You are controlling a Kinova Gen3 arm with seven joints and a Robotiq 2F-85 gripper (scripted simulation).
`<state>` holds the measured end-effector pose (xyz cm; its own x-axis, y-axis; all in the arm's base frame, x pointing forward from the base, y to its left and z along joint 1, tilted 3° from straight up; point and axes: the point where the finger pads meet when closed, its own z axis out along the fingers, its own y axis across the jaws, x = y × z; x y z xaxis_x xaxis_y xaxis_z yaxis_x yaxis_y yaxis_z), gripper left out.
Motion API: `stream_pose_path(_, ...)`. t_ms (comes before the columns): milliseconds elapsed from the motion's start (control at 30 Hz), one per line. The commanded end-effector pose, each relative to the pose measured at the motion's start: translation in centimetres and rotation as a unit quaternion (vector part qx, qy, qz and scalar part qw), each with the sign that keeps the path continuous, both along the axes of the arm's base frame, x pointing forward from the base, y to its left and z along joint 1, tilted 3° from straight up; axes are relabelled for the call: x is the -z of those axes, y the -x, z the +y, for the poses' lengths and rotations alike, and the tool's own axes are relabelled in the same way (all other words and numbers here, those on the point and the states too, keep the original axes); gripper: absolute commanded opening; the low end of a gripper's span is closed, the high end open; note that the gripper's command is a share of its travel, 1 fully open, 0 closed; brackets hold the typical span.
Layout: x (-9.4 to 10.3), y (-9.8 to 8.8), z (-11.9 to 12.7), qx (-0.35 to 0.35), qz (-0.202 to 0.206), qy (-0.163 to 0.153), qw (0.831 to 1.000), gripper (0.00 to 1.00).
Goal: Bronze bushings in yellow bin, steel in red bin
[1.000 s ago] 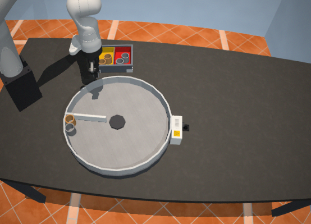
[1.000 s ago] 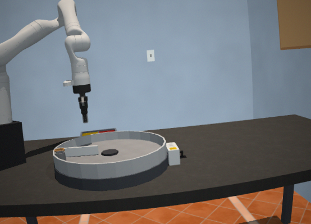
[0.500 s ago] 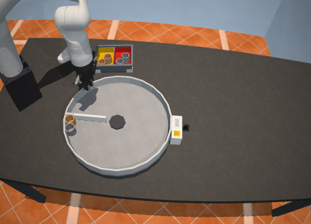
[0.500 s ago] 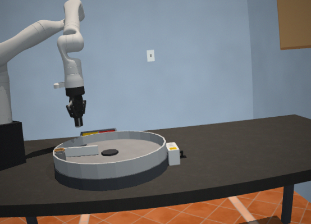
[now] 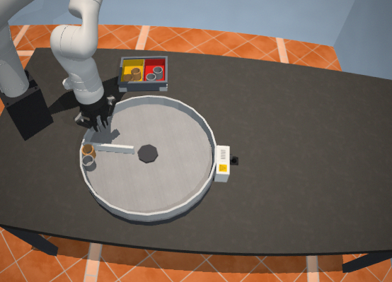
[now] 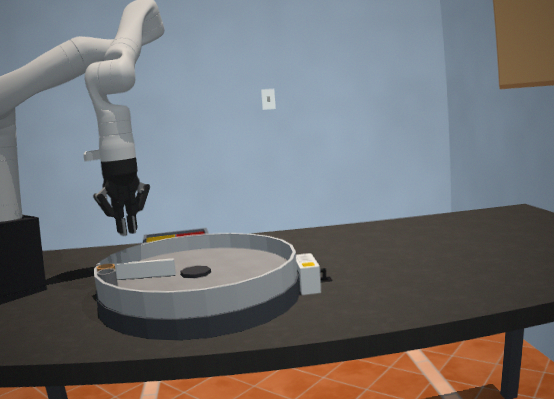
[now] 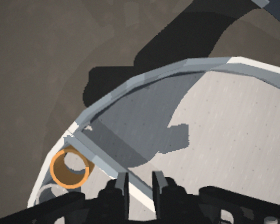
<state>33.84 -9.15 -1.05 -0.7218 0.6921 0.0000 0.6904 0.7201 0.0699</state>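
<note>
At the far left of the grey-walled round turntable (image 5: pixel 170 186) (image 6: pixel 240 258) (image 7: pixel 231 95) I have two bushings left: an orange-brown bronze bushing (image 5: pixel 88 151) (image 6: pixel 106 267) (image 7: pixel 70 168), snug by the white straight divider (image 5: pixel 114 148) (image 6: pixel 145 269) (image 7: pixel 108 167), and just beside it a grey steel bushing (image 5: pixel 88 160) (image 6: pixel 106 272) (image 7: pixel 46 193). Both stand upright near the wall. I judge them rigid, small but dense, smooth enough to slip from a skewed grip. I'd take the bronze one squarely across its outer sides, high up, with the pads clear of wall, divider and neighbour; crowding could nudge the steel one.

Next rightward, my black two-finger gripper (image 5: pixel 101 125) (image 6: pixel 127 225) (image 7: pixel 140 185) hangs above the turntable's edge, fingers a narrow gap apart, holding nothing. It will probably need a little more opening.

Further right and behind, the yellow bin (image 5: pixel 132 64) (image 6: pixel 161 239) holds two bronze bushings, the red bin (image 5: pixel 154 63) (image 6: pixel 191 234) two steel ones.
</note>
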Motion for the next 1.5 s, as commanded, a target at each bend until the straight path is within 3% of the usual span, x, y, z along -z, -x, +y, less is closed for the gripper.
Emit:
stream_pose_path(0,0.4,0.8,-3.1,0.070,0.008,-0.001,0.998,0.18)
stream_pose_path(100,0.4,0.8,-3.1,0.070,0.008,-0.001,0.998,0.18)
stream_pose_path(200,0.6,1.5,-5.9,0.170,0.013,-0.005,0.985,0.18)
stream_pose_path(367,0.8,2.0,-8.0,0.239,0.016,-0.008,0.971,0.18)
stream_pose_path(700,0.8,2.0,-8.0,0.239,0.016,-0.008,0.971,0.18)
stream_pose_path(1467,4.6,1.9,-7.8,0.239,0.016,-0.008,0.971,0.18)
